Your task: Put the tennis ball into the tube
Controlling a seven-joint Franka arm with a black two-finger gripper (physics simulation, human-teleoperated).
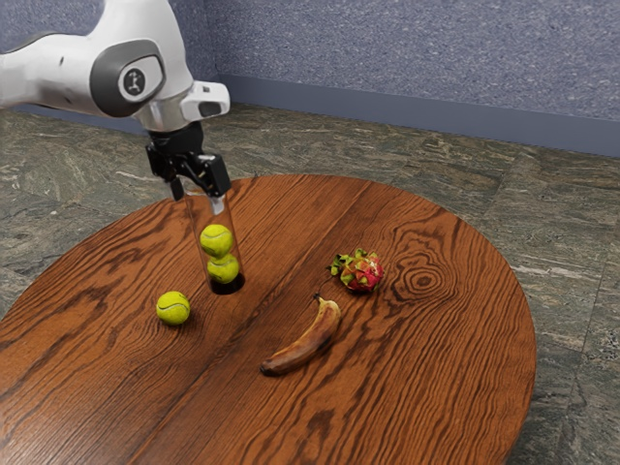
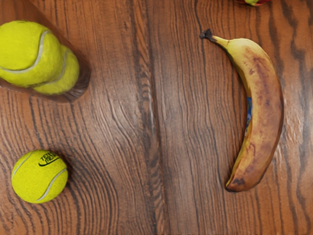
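My gripper (image 1: pixel 198 199) is open, its fingertips apart, overlapping the upper end of the clear tube (image 1: pixel 227 283) in the exterior view. The tube stands upright on a dark base with two tennis balls (image 1: pixel 216 240) stacked inside. Outside it on the wood, toward the exterior view's left and nearer that camera, lies a loose tennis ball (image 1: pixel 173 308). In the wrist view the tube (image 2: pixel 82 89) and its balls are partly cut off by the picture's edge, and the loose tennis ball (image 2: pixel 39 176) lies beside it. Nothing is visibly held.
A banana (image 1: pixel 303 341) lies on the round wooden table (image 1: pixel 417 387), and a red and green dragon fruit (image 1: pixel 361 271) is just beyond it. In the wrist view the banana (image 2: pixel 261 107) lies across from the tube and loose ball.
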